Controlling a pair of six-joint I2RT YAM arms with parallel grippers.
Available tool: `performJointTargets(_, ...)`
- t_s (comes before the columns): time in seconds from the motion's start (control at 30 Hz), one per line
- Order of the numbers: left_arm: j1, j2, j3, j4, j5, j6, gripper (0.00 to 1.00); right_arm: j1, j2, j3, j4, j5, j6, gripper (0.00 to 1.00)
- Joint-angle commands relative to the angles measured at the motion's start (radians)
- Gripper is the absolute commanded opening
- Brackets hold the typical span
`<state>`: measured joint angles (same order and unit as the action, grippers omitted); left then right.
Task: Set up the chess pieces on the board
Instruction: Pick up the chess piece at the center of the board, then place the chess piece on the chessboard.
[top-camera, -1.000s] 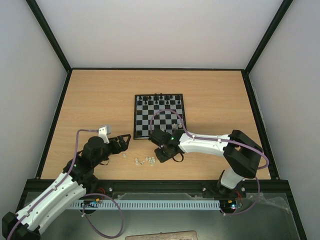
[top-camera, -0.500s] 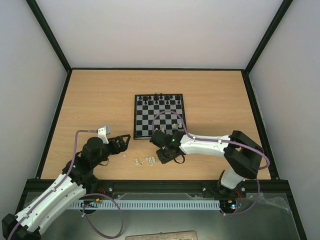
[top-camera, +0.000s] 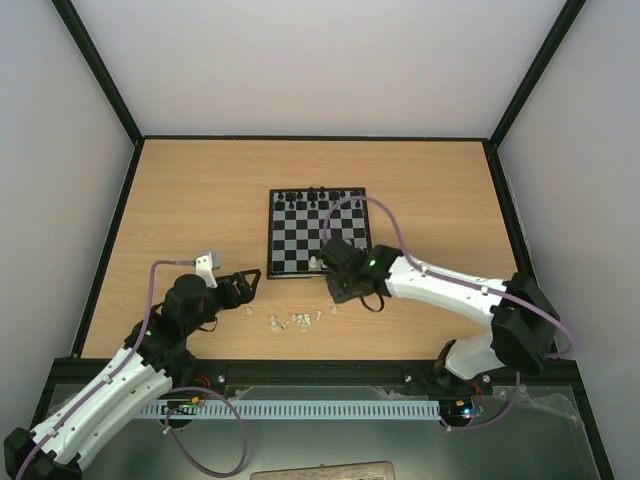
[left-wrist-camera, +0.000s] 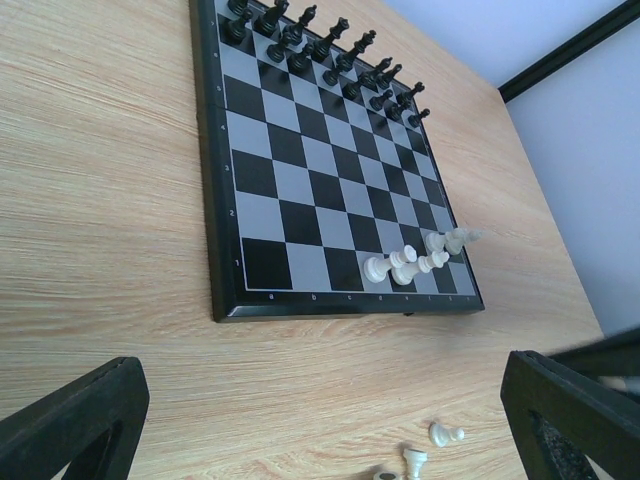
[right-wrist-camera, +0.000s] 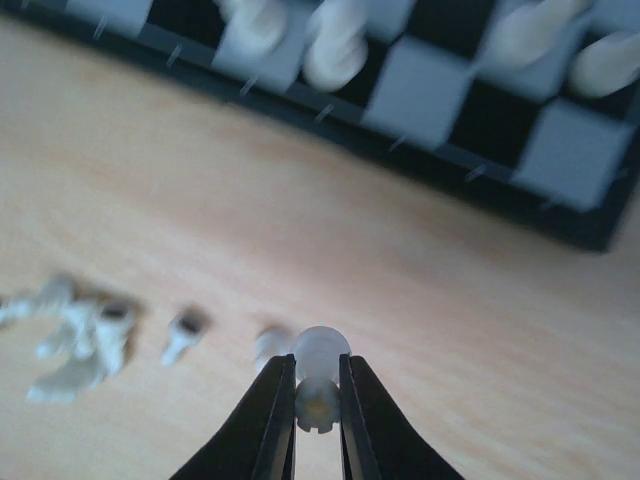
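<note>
1. Right gripper (right-wrist-camera: 317, 390) pinching a cream rook (right-wrist-camera: 320, 352) just below its notched head, over bare table (right-wrist-camera: 480, 300) a little off the near edge of the board (top-camera: 316, 233).
2. Left gripper (left-wrist-camera: 325, 375) spread wide, holding nothing, low over the table and facing the board.
3. Step in hand, as judged: getting one rook from the loose cream pieces (top-camera: 295, 321) onto the board. A few cream pieces (left-wrist-camera: 415, 262) already on the near ranks by one corner. Black pieces (left-wrist-camera: 320, 50) lined up along the far side.
4. Next move calls for lowering the rook upright onto a free near-side square, clear of its neighbours, then opening gently; tiny and easily toppled.
5. No brand or label to be seen. Only coordinate marks on the board's border, seemingly digits up one side and letters along the near edge, too small to read surely.
</note>
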<state>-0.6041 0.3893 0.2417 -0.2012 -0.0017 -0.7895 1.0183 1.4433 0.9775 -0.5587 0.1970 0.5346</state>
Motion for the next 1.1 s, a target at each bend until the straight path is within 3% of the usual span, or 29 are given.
performJointTargets(0.0, -0.002, -0.001, -0.014, 0.014, 0.0, 0.001, 1.0, -0.148, -0.03, 0.044, -0.075, 0.076, -0.054, 0.12)
performJointTargets(0.17, -0.002, -0.004, -0.013, 0.01, 0.0, 0.003, 0.99, -0.288, 0.043, 0.067, -0.036, 0.075, -0.099, 0.12)
performJointTargets(0.33, -0.002, -0.008, -0.014, 0.007, -0.001, 0.004, 0.99, -0.344, 0.122, 0.097, -0.011, 0.065, -0.1, 0.11)
performJointTargets(1.07, -0.002, 0.004, -0.016, 0.016, -0.001, 0.013, 1.0, -0.38, 0.259, 0.142, 0.043, 0.036, -0.126, 0.13)
